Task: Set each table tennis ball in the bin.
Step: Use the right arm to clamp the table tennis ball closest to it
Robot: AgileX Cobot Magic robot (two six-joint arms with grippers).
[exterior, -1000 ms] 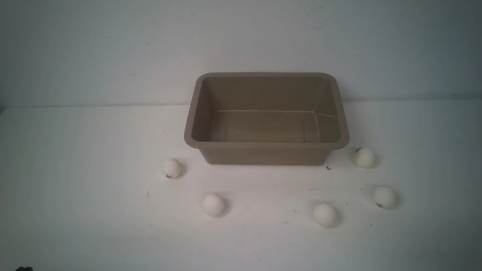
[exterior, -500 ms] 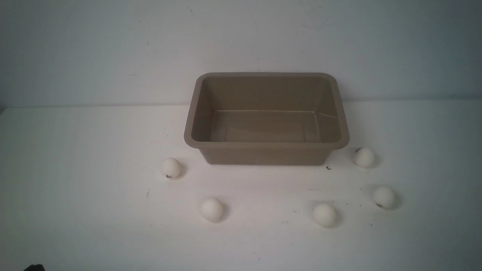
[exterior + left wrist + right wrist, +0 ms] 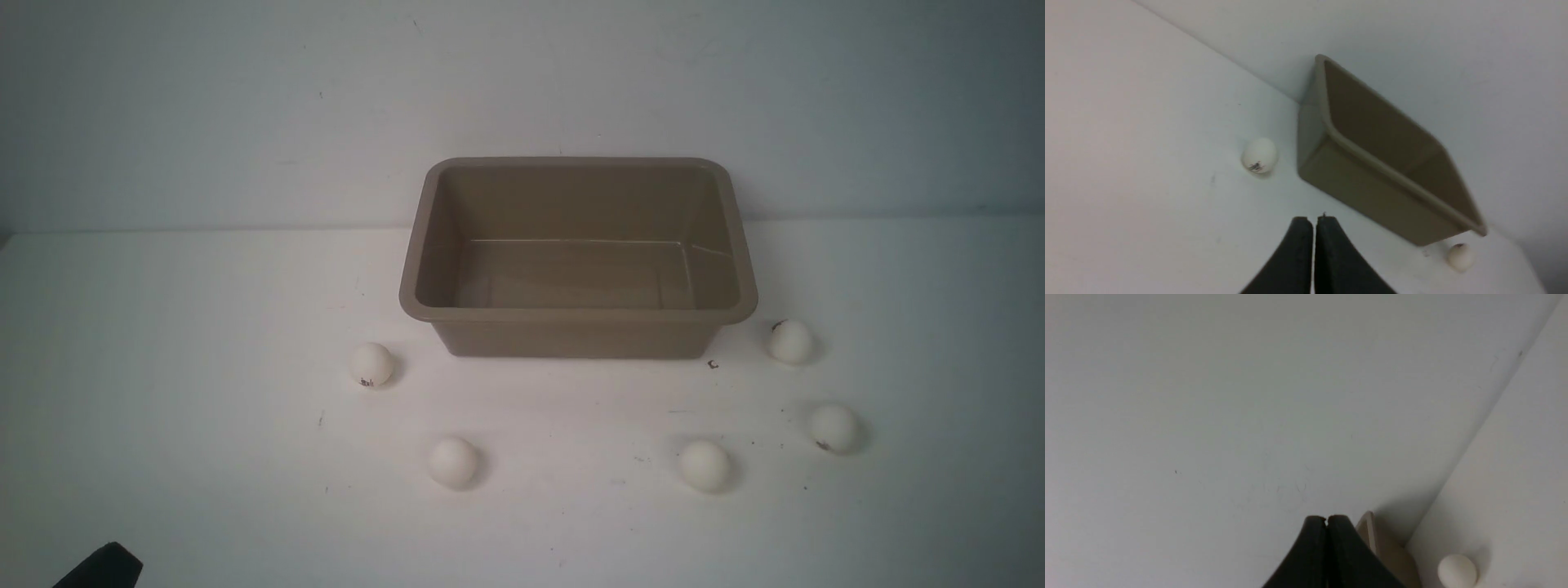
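The taupe-brown bin point(image 3: 571, 314) stands empty at the middle back of the white table. Several white table tennis balls lie around its front: one by the bin's left front corner point(image 3: 371, 364), one nearer me on the left point(image 3: 453, 462), others on the right point(image 3: 704, 466) point(image 3: 833, 428) point(image 3: 789, 341). My left gripper point(image 3: 1314, 220) is shut and empty, short of the marked ball point(image 3: 1259, 155) and the bin point(image 3: 1372, 192). My right gripper point(image 3: 1326, 518) is also shut and empty, aimed at the wall, with the bin's corner point(image 3: 1384, 551) and a ball point(image 3: 1457, 571) beside it.
A pale wall point(image 3: 245, 122) rises directly behind the bin at the table's far edge. A dark tip of my left arm point(image 3: 102, 567) pokes in at the front left corner. Small dark specks point(image 3: 713, 364) dot the table.
The near-left ball has rolled a little toward me and to the left. The dark tip of my left arm has come further into the front view at the bottom left.
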